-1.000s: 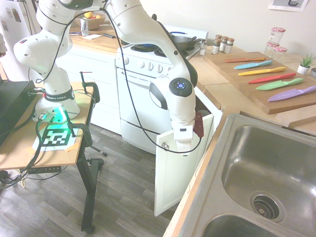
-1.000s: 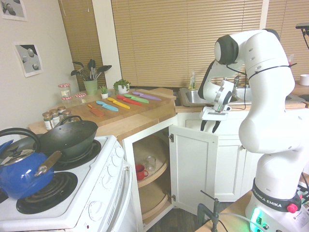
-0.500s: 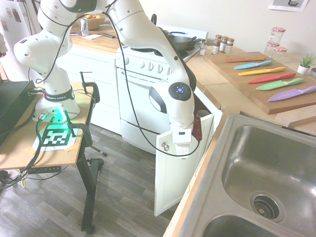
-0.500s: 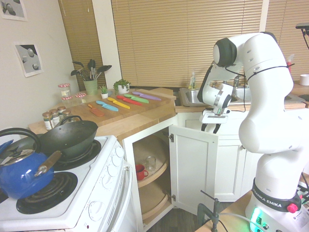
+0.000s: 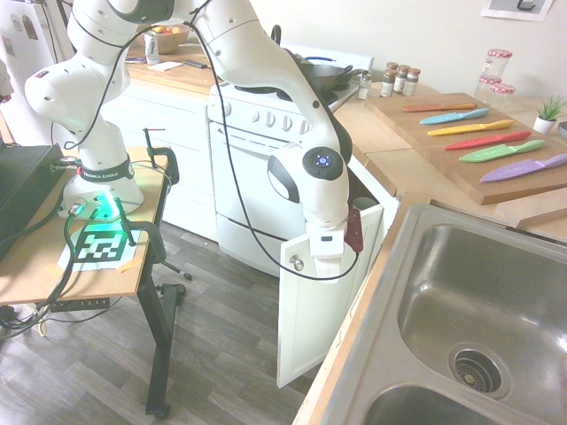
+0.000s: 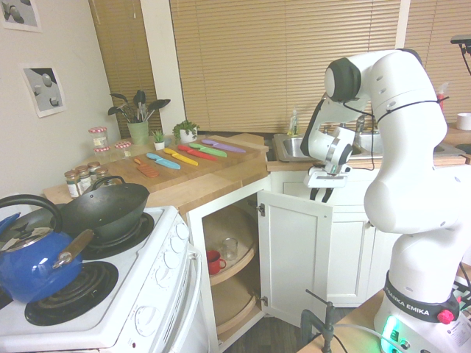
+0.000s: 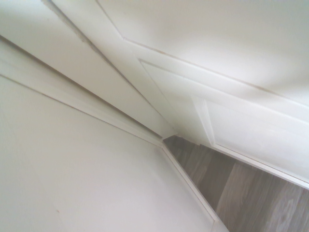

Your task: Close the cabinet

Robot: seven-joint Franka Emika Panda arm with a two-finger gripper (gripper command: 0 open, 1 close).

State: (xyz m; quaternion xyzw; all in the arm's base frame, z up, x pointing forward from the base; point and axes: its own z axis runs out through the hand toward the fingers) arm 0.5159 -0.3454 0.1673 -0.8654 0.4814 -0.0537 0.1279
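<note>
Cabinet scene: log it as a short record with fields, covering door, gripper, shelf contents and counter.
door: cabinet door stands open, swung out from the cabinet
knob: small round knob near the door's top corner
gripper: gripper at the door's top edge, pointing down; it does not grip the edge yet
shelves: red cup and glass on the upper round shelf
counter: coloured knives on a wooden board
task state: door not yet closed
</note>
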